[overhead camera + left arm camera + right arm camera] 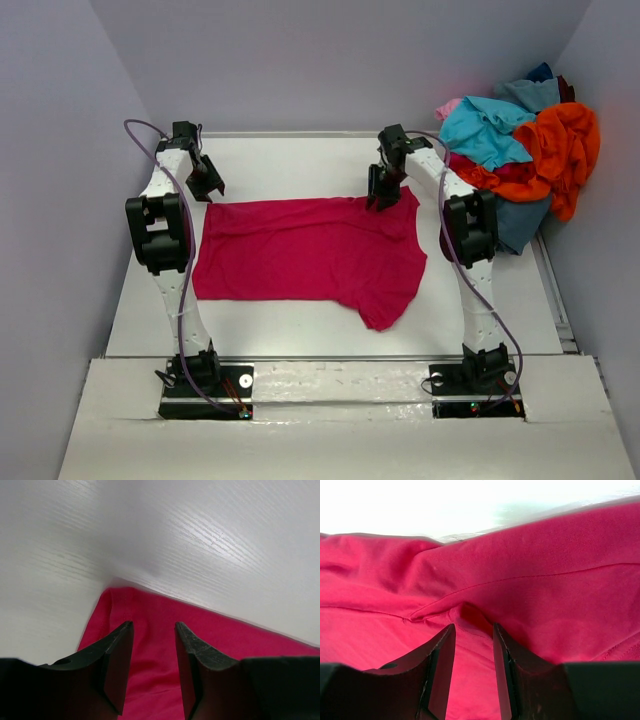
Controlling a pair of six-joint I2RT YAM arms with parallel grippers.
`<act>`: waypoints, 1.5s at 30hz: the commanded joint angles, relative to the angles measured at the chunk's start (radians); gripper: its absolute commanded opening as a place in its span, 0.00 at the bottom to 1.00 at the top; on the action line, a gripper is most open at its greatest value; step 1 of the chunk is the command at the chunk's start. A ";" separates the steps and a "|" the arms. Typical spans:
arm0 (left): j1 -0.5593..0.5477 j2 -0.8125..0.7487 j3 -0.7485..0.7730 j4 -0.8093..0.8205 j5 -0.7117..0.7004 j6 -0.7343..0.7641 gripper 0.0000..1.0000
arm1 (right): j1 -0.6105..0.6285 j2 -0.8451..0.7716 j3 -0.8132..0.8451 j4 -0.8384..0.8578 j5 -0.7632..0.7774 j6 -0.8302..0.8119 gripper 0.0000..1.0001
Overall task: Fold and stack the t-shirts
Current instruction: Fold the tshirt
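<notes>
A crimson-magenta t-shirt [310, 255] lies spread flat on the white table [290, 160], one sleeve pointing toward the near edge. My left gripper [212, 188] hovers open over the shirt's far left corner. In the left wrist view its fingers [154, 624] stand apart above the cloth [225, 635], nothing between them. My right gripper [382, 203] sits on the shirt's far edge near the right end. Its fingers [474, 626] are apart and pressed down into the cloth [545, 580], with a small raised fold just ahead of the tips.
A loose pile of other t-shirts sits at the back right, off the table's corner: orange [565, 150], turquoise [485, 130], dark blue [540, 72], pink [450, 106]. Grey walls close in on the left, back and right.
</notes>
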 commanded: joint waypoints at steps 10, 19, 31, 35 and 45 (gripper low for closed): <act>0.005 -0.006 0.032 -0.020 0.003 0.010 0.50 | 0.004 -0.045 -0.067 0.043 -0.038 -0.007 0.39; 0.005 -0.006 0.031 -0.019 0.002 0.010 0.50 | 0.004 -0.056 -0.064 0.046 -0.041 -0.005 0.23; 0.005 -0.006 0.032 -0.020 0.003 0.010 0.50 | 0.004 -0.114 -0.081 0.028 -0.053 -0.014 0.07; 0.005 -0.005 0.034 -0.020 0.003 0.009 0.50 | 0.004 -0.151 -0.104 0.019 -0.052 -0.027 0.07; 0.005 -0.005 0.034 -0.020 0.003 0.010 0.50 | 0.004 -0.249 -0.203 0.011 -0.096 -0.043 0.07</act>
